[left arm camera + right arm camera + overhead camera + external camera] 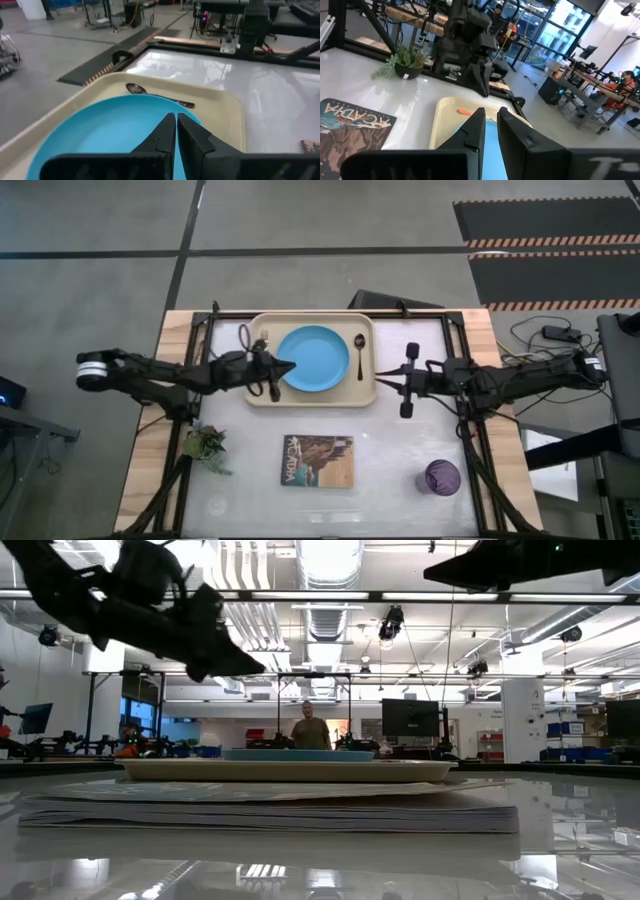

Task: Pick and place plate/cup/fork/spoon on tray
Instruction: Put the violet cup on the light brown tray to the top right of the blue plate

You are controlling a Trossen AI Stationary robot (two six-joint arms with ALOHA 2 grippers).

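Observation:
The beige tray point(262, 394) lies at the table's far middle. On it rest the light-blue plate point(318, 360), the dark spoon point(360, 355) to the plate's right, and the fork, whose orange handle end point(465, 112) shows at the plate's left. My left gripper point(288, 367) hovers shut and empty above the plate's left part point(100, 135). My right gripper point(386, 380) hangs just right of the tray, pointing at it, fingers all but together with nothing between them. The purple cup point(442, 477) stands upright on the table at the near right.
A picture-covered book point(318, 460) lies flat near the table's front middle. A small potted plant point(206, 445) stands at the near left. Bare white table surface point(420, 440) lies between the tray and the cup. A person point(312, 730) stands far off in the room.

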